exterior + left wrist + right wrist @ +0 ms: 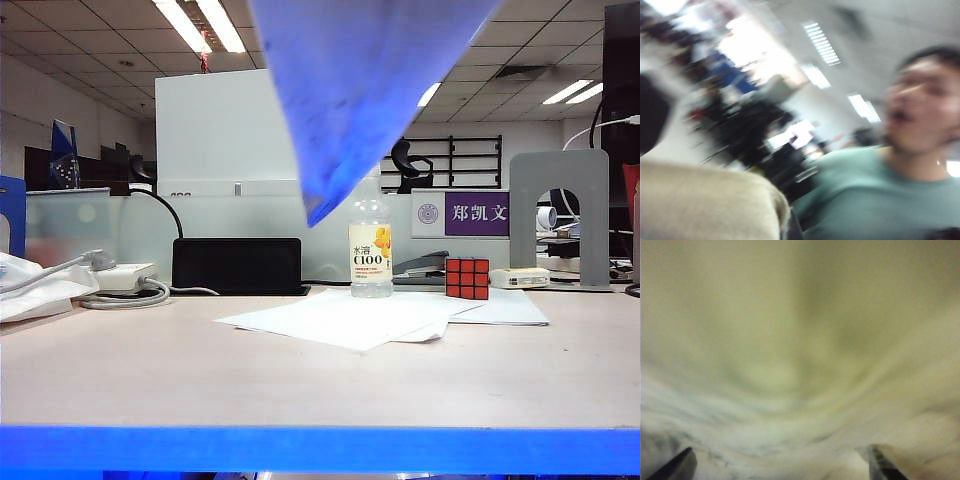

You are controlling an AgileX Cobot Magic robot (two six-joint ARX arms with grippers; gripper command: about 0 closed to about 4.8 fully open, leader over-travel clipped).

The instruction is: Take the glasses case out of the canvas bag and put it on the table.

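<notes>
Neither hand can be picked out in the exterior view: what shows is a blue-tinted, out-of-focus wedge of cloth (360, 90) hanging down from the top of the frame close to the camera, likely a corner of the canvas bag though the colour makes that uncertain. Behind it the desk (150, 370) carries loose white paper sheets (370, 318), a clear drink bottle (370, 250), a red Rubik's cube (467, 278) and a black box (237, 265) — but no blue glasses case anywhere on it. In the left wrist view, heavily blurred, the left hand itself is out of frame and closed tight; a fold of beige canvas (705, 205) fills the near corner, so it appears to be pinching the bag, and beyond it a person in a green shirt (880, 195) is visible. In the right wrist view the right hand (780, 465) has its two dark fingertips (675, 465) spread wide, nothing between them, facing pale canvas that fills the whole picture — it looks to be at or inside the bag. The case is not visible in any view, presumably still in the bag; judging by this, the bag is lifted and held, while finding, gripping, withdrawing and setting down the case all remain.
</notes>
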